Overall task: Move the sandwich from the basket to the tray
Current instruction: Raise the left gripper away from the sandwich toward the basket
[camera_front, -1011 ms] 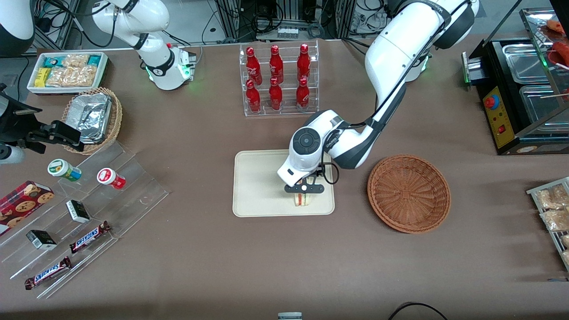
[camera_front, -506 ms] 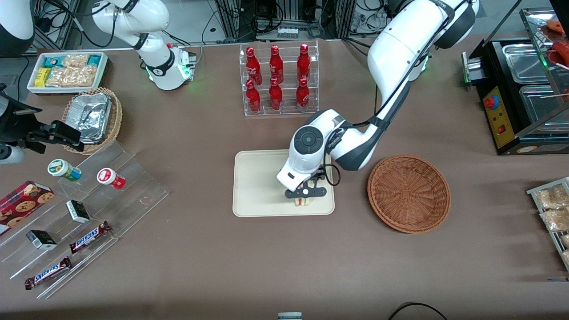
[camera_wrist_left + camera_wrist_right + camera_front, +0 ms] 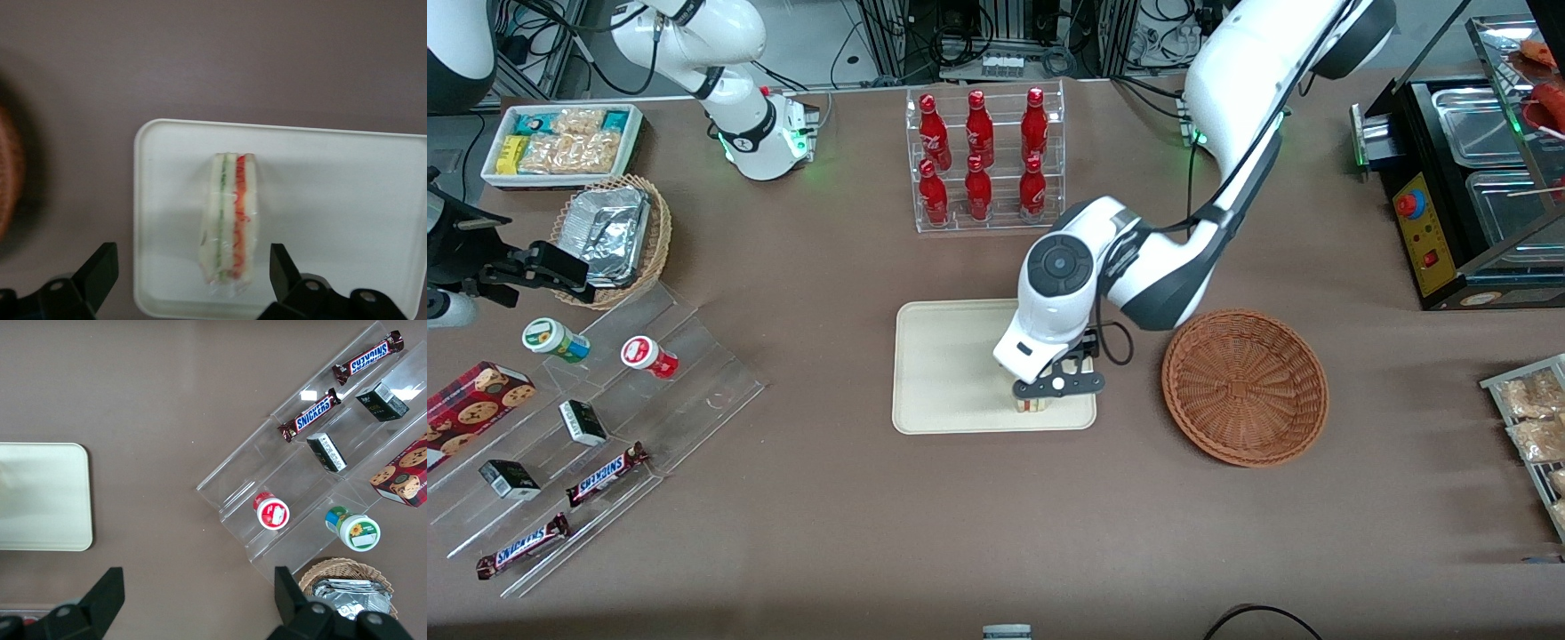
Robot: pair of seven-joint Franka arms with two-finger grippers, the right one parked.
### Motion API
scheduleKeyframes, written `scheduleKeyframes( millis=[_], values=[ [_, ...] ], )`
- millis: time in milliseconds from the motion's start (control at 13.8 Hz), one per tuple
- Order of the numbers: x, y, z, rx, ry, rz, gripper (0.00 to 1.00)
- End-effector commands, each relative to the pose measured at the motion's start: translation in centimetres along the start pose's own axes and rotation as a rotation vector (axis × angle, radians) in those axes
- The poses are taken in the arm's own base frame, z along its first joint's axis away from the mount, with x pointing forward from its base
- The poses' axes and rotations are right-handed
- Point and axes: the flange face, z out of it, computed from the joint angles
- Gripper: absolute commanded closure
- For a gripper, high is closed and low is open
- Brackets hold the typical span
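The sandwich [image 3: 1033, 406] [image 3: 230, 227] lies on the cream tray [image 3: 943, 364] [image 3: 333, 200], close to the tray edge nearest the front camera and toward the basket's end. It is wrapped in clear film, with its green and red filling stripes showing. My gripper [image 3: 1051, 391] [image 3: 190, 260] hangs well above the sandwich, open, its two black fingers spread wide on either side without touching it. The reddish-brown wicker basket [image 3: 1245, 387] [image 3: 7, 173] stands beside the tray, toward the working arm's end, with nothing in it.
A clear rack of red bottles [image 3: 983, 160] stands farther from the front camera than the tray. Clear acrylic steps with snacks [image 3: 596, 418] and a small wicker basket with foil [image 3: 609, 236] lie toward the parked arm's end. A black food warmer [image 3: 1467, 178] sits at the working arm's end.
The gripper has risen off the sandwich and drifted slightly toward the basket. The sandwich stays lying on the tray.
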Motion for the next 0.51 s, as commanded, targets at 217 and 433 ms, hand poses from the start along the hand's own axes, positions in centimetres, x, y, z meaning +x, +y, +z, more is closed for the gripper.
scheduleKeyframes(
  millis=[217,433],
  values=[
    [1.4,-6.0,-7.8,0.05,0.03,-0.044,0.0],
    [1.6,-8.9,-10.9,0.086,0.038,-0.086,0.0]
  ],
)
